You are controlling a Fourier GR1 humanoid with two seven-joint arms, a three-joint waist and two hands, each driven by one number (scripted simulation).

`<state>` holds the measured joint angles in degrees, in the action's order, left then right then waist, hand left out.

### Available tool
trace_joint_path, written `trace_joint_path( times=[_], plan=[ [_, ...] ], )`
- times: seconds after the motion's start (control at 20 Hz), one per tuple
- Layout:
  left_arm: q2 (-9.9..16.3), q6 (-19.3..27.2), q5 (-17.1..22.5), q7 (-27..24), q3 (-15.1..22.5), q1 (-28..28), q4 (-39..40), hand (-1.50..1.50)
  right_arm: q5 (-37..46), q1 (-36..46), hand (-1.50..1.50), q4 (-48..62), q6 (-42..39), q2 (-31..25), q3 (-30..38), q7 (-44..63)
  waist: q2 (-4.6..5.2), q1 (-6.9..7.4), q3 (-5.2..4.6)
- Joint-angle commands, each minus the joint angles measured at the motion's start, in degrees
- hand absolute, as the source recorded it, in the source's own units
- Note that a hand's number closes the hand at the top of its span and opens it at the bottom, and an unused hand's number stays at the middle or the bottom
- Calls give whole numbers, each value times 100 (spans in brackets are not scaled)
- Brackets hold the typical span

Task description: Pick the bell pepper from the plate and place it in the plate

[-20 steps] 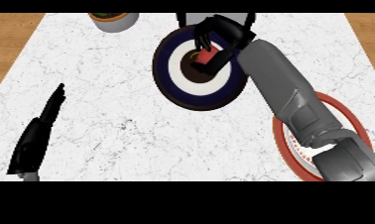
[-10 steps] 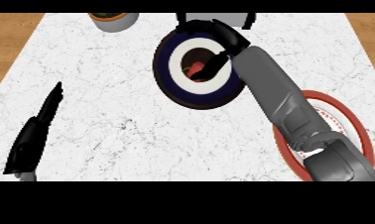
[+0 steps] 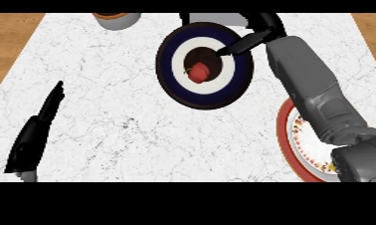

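Note:
A red bell pepper lies on the dark brown middle of a navy-rimmed plate at the counter's far centre. My right hand hovers over the plate's far right rim, and one straight finger points down-left toward the pepper without touching it. This hand is open and holds nothing. A red-rimmed plate sits at the near right, largely hidden under my right forearm. Open and with its fingers straight, my left hand rests at the lower left.
A brown-topped grey cup stands at the far edge, left of the navy plate. A grey object shows just behind that plate. Wooden floor borders the marble counter on both sides.
My right hand, which covered the pepper half a second ago, has drawn back up and to the right. The pepper now shows uncovered on the navy plate. The left hand stayed put.

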<state>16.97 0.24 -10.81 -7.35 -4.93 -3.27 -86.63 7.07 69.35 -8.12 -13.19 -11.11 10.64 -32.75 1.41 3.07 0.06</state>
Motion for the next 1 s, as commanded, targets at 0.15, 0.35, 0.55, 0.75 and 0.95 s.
trace_joint_path(
  times=[0.15, 0.35, 0.55, 0.75, 0.95],
  plan=[
    [-69, -6, -46, 76, 68, 357, 151, 0, -642, -385, -150, 172, -1091, -759, 669, -248, 85, 53, 11],
    [-51, -44, -52, 20, 97, 462, 109, 0, -623, -672, -150, 78, -1415, -1169, 687, -725, 189, 194, 27],
    [-51, -87, -23, -173, 75, 218, 166, 0, -551, -736, -150, -18, -1754, -1625, 645, -846, 185, 292, 26],
    [-22, -87, -91, -120, 128, 294, 37, 0, -510, -909, -150, -36, -1738, -1607, 619, -953, 200, 380, 37],
    [-103, -69, -58, -163, 133, 353, 134, 0, -580, -948, -150, -35, -1808, -1847, 707, -848, 217, 392, 38]
  ],
)
